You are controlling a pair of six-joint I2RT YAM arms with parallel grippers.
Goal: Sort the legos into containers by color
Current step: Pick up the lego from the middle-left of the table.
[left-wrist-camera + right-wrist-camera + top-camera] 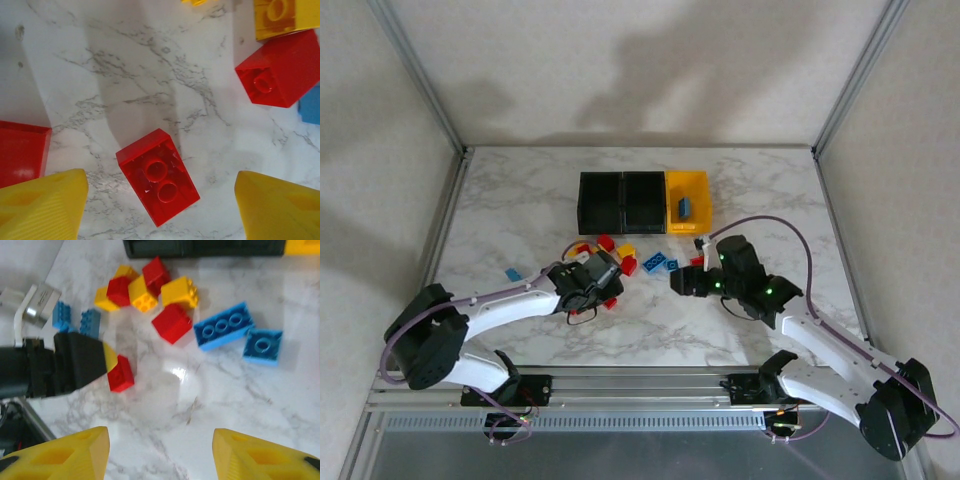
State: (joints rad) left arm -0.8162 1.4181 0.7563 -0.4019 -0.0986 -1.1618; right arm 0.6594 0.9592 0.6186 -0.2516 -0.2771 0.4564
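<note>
A small red plastic brick (pixel 157 176) is seen underside-up between the parted left jaws, its long axis oblique to them. The right jaws are spread, empty.

The bench (pixel 520 210) is smooth, glossy, marble-patterned white. The bricks (pixel 157 182) are shiny hard plastic. The bins (pixel 620 200) look matt plastic. The left tool (pixel 161 200) has fingers (pixel 45 210) of ribbed, dull yellow plastic.

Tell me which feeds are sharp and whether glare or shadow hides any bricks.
Left wrist: sharp, the red brick crisp, soft shadows only. Right wrist: blurred, with glare on the marble table, clear of the bricks. Top external: evenly lit, everything small.
</note>
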